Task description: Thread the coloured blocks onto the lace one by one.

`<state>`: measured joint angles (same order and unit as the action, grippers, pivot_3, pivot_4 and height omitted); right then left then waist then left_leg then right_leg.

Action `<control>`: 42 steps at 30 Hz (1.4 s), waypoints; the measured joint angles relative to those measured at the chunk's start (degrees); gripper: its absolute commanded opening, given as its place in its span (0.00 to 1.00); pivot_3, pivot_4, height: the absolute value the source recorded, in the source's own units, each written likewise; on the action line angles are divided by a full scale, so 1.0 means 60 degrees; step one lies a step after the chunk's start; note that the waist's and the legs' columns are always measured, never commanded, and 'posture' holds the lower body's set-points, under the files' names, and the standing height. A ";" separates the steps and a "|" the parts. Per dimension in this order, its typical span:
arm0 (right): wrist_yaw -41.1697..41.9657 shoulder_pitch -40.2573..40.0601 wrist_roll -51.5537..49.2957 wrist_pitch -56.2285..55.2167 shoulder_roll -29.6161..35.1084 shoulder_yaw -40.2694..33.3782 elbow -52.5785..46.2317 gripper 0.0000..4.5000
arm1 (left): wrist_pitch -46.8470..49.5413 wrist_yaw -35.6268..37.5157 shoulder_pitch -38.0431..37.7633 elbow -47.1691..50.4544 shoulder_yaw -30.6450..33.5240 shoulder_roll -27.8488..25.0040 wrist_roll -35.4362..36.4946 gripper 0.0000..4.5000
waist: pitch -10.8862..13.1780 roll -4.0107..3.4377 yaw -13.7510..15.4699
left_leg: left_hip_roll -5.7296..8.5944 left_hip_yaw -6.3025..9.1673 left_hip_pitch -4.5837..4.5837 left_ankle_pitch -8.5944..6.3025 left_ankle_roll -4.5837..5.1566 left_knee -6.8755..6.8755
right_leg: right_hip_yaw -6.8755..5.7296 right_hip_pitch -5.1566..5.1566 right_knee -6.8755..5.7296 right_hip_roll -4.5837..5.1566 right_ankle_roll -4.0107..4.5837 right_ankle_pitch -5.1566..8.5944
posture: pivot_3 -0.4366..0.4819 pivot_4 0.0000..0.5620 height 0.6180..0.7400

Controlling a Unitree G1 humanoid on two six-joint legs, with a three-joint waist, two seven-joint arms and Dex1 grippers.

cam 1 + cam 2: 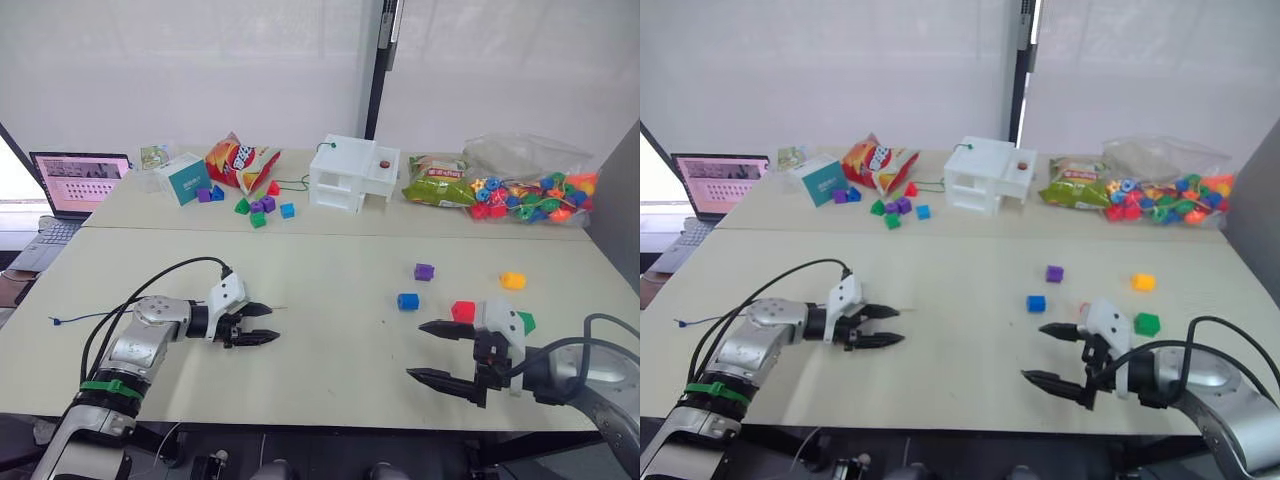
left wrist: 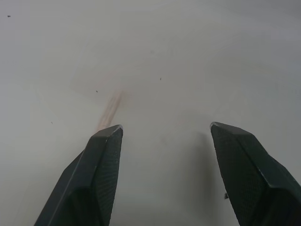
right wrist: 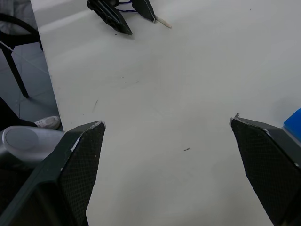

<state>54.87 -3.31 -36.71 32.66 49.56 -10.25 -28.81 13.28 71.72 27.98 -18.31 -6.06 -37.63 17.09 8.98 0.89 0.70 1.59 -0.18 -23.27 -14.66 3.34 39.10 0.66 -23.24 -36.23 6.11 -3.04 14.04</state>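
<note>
**Blocks wait loose as lace sits unthreaded**

Coloured blocks lie scattered just ahead of my right gripper (image 1: pixel 433 351), none of them on the lace yet. The red block (image 1: pixel 462 311) and green block (image 1: pixel 526 322) sit right beside that gripper's wrist, the blue block (image 1: pixel 407 301) a little beyond its upper finger, the purple block (image 1: pixel 424 271) and yellow block (image 1: pixel 512 281) farther out. My right gripper hovers over the table (image 1: pixel 330 300) with its fingers spread wide, holding nothing.

My left gripper (image 1: pixel 262 324) is across the table from the right one. Its fingers stand somewhat apart in the wrist view, and whether they pinch the cord I cannot tell. The lace (image 1: pixel 75 319) trails as a thin dark line behind my left arm toward the table's edge, and its pale stiff tip (image 3: pixel 163 21) pokes out just past the left fingertips, pointing toward my right gripper.

By my reading, the job is at its very start: all five blocks remain to be threaded, and the first must still be picked up and brought to the tip.

Far beyond both grippers stand a snack bag (image 1: pixel 240 161), a small teal box (image 1: pixel 185 179), a white box (image 1: pixel 352 174) and a clear bag of beads (image 1: pixel 525 190); their printing is too small to read. A laptop (image 1: pixel 72 187) sits far out past my left arm.
</note>
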 measured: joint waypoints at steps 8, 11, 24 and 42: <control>-0.0237 -0.0245 0.0106 -0.0071 -0.0372 0.0036 -0.0059 1.00 | 0.0501 0.0149 0.0079 0.0354 0.0413 -0.0261 0.0246 0.69 | 0.0000 0.0000 -0.0004 | 0.0001 0.0002 0.0007 0.0000 0.0000 0.0002 | -0.0001 0.0005 -0.0003 -0.0008 -0.0001 0.0000 | 0.48 0.27 1.00; -0.0334 -0.0203 0.0107 -0.0071 -0.0438 0.0036 -0.0072 1.00 | 0.0135 -0.0011 0.0128 -0.0122 0.0357 -0.0275 -0.0212 0.69 | 0.0000 0.0000 -0.0001 | 0.0003 0.0002 0.0007 0.0001 0.0000 0.0003 | -0.0002 0.0007 -0.0003 -0.0008 -0.0001 0.0000 | 0.48 0.27 1.00; -0.0735 -0.0307 -0.0028 0.0001 -0.0496 -0.0102 -0.0474 1.00 | -0.0298 -0.0257 0.0798 -0.0956 -0.0390 -0.0061 -0.1384 0.69 | 0.0000 0.0001 -0.0004 | 0.0006 0.0004 0.0023 0.0002 -0.0001 0.0015 | -0.0001 0.0021 -0.0019 -0.0011 -0.0004 -0.0001 | 0.48 0.27 1.00; -0.0933 -0.0455 -0.0076 0.0002 -0.0512 -0.0290 -0.0603 1.00 | -0.0902 -0.0144 0.1572 -0.2694 -0.0375 0.0140 -0.1697 0.01 | -0.0003 0.0000 -0.0019 | 0.0005 -0.0005 0.0060 0.0000 0.0004 0.0047 | 0.0016 0.0036 -0.0087 -0.0014 -0.0003 0.0006 | 0.48 0.27 1.00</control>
<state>49.27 -6.04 -37.16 32.67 46.48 -11.99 -32.43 7.86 70.86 37.41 -34.47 -8.31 -36.79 6.91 8.97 0.88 0.59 1.61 -0.21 -22.91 -14.66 3.36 39.38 0.76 -23.03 -36.74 6.03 -3.06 14.08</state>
